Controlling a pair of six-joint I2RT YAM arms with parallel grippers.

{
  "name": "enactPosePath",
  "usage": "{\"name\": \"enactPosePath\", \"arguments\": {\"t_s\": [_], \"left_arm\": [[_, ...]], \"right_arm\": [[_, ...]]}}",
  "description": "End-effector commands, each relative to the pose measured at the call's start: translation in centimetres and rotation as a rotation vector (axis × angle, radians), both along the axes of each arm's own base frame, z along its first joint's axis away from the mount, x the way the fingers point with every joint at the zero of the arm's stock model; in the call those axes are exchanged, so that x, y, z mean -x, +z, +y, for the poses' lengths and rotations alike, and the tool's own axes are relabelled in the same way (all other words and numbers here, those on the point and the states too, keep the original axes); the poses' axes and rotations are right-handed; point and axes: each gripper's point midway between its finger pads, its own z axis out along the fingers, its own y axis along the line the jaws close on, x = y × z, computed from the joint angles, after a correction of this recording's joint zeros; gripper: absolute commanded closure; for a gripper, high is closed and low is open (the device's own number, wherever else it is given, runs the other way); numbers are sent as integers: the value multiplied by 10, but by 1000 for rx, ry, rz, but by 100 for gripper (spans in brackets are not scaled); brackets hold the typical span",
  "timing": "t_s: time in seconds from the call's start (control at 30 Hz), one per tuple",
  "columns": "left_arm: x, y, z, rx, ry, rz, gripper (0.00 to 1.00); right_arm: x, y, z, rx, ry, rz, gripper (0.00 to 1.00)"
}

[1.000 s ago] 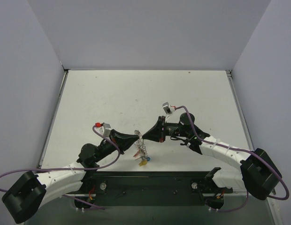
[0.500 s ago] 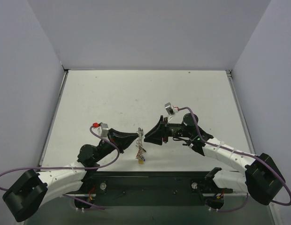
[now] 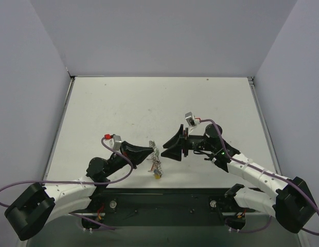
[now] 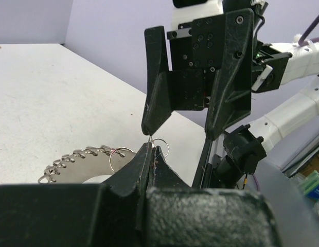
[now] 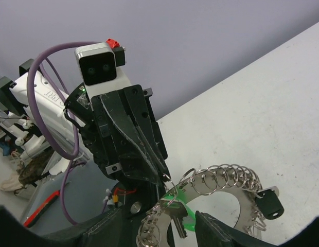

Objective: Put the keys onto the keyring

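Note:
The keyring (image 3: 155,156), a thin silver band fringed with wire loops, hangs from my left gripper (image 3: 151,150) above the table's near edge. That gripper (image 4: 152,148) is shut on one small wire loop (image 4: 161,146) of the keyring (image 4: 82,160). Several keys (image 3: 157,173) with coloured heads dangle below the ring. My right gripper (image 3: 165,151) faces the left one, open, its fingers (image 4: 154,98) on either side of the held loop, one tip close to it. In the right wrist view the keyring (image 5: 229,188) curves between my right gripper's (image 5: 162,230) fingers, with a silver key (image 5: 176,218) beside green plastic.
A black-headed key hangs on the ring's right end. The white table (image 3: 149,108) is walled by grey panels on three sides. A dark rail (image 3: 164,198) with the arm bases runs along the near edge, just below the hanging keys.
My right gripper has opened and drawn back a little to the right from the left gripper's tip. The keyring and keys stay hanging from the left gripper, now more bunched and straight down.

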Motion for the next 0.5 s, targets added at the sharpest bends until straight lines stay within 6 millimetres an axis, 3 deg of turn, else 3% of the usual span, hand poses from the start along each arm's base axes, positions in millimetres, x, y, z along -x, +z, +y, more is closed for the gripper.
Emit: {"name": "enactPosePath", "arguments": {"t_s": [0.0,0.23,0.47], "left_arm": [[12,52,-5,99,-72,-143,100],[18,52,-12,72,-126,-162,100],[18,55,-12,70,-127,-168,100]], "right_arm": [[-10,42,4,-57,9,-150,45],[-12,56,8,-65,33,-162,57],[-10,50,8,-51,44,-138,64]]}}
